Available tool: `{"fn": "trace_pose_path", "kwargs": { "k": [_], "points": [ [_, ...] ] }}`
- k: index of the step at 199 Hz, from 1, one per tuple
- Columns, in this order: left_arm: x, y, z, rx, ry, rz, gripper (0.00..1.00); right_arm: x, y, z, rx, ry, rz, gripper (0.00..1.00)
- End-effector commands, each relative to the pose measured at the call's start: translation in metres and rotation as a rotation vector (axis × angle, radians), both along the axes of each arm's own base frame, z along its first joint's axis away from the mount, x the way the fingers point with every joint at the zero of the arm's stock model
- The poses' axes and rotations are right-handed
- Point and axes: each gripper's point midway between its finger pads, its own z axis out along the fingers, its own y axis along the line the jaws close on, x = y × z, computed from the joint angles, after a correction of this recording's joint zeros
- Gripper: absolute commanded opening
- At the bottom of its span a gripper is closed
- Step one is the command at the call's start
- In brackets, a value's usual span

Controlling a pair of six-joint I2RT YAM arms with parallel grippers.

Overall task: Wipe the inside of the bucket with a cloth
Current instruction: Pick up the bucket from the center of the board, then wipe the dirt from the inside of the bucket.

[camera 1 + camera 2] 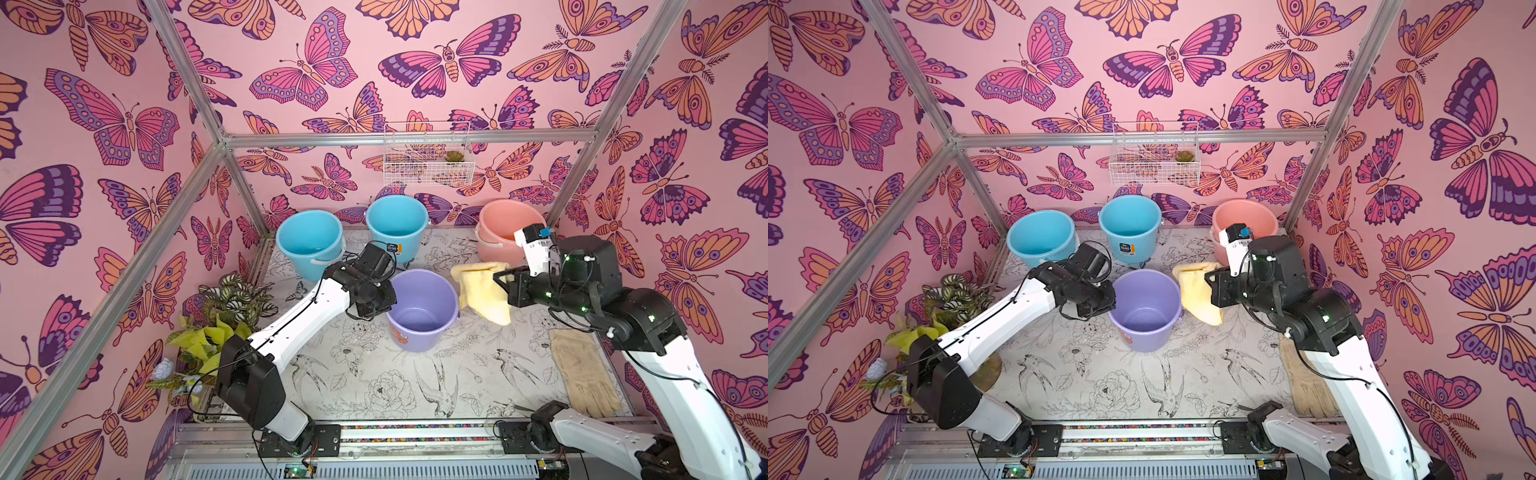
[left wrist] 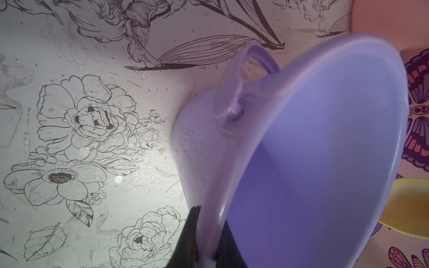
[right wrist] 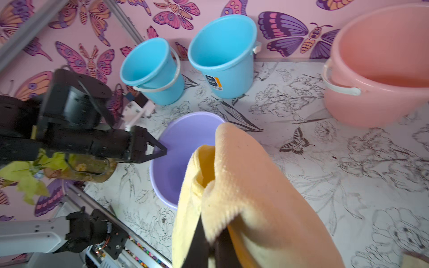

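- My left tool (image 1: 392,298) is clamped on the near rim of the purple bucket (image 1: 419,340). In the left wrist view one finger (image 2: 191,241) sits outside the wall and the other inside, with the rim pinched between them at the left tool (image 2: 209,243).
- The bucket (image 1: 1144,338) stands on the bench (image 1: 374,374) between my two tools, its mouth facing up. I see nothing lying inside it in both top views.
- My right tool (image 1: 501,279) is closed on the yellow cloth (image 1: 482,293). The right wrist view shows the right tool (image 3: 210,246) gripping a bunched fold of cloth (image 3: 255,185), which billows out ahead of the fingers.
- The cloth (image 1: 1196,295) hangs off the bench from the right tool, just beside the bucket's rim on the side away from the left tool. It is outside the bucket; I cannot tell whether it touches the rim.
- From the right wrist view the left tool (image 3: 162,149) reaches the bucket (image 3: 176,148) from the far side of the cloth.
- Two blue buckets (image 1: 309,243) stand beyond the left tool by the back wall, and a pink bucket (image 1: 509,226) stands beyond the right tool.
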Motion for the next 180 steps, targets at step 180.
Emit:
{"fn": "trace_pose_path", "kwargs": {
  "k": [180],
  "points": [
    [-0.007,-0.030,0.006,0.007,-0.057,-0.198,0.00,-0.007,0.075,0.041,0.111,0.062,0.235,0.00]
  ]
}}
